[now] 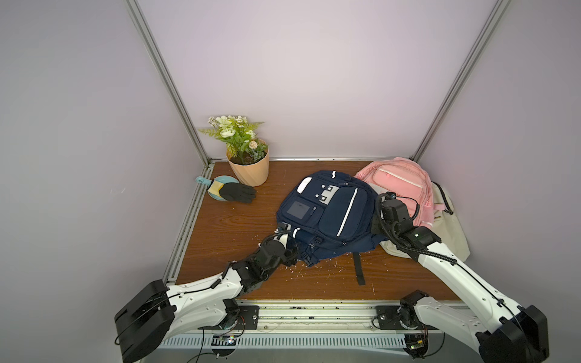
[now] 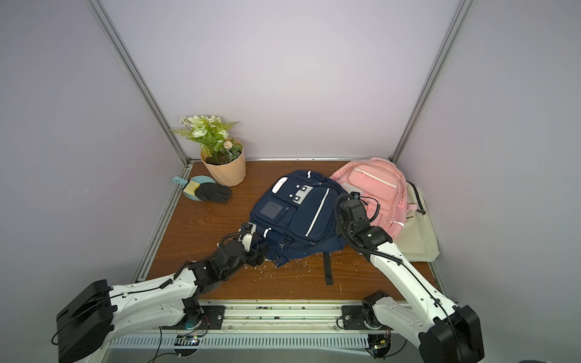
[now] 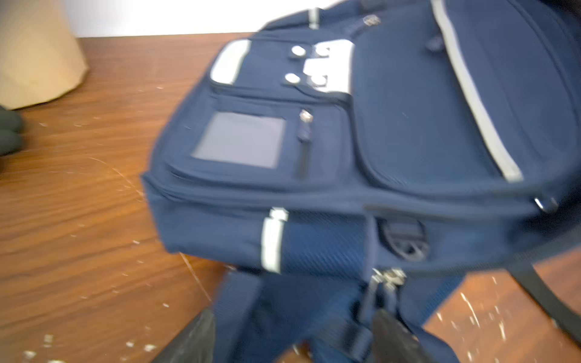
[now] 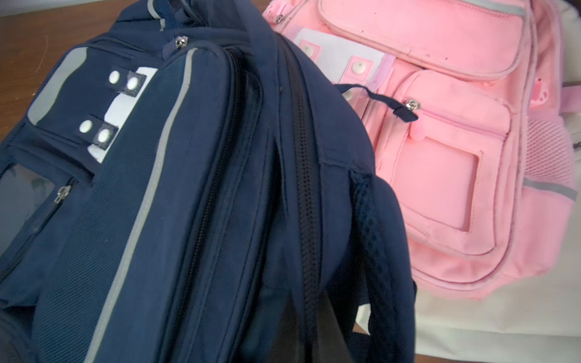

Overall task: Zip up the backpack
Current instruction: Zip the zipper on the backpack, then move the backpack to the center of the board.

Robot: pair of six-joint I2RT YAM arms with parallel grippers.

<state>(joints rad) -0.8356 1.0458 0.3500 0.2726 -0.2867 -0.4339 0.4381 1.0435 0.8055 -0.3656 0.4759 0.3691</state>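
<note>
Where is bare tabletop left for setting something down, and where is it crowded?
Free: wood between black glove and navy backpack; front strip right of its black strap. Crowded: back right, pink backpack with cream bag; flower pot back left.

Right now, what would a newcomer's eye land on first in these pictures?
The navy backpack lying mid-table, with the left gripper open at its near corner. Behind it on the right, a pink backpack lies on a cream bag. At the far left corner stands a pot of white flowers.
</note>
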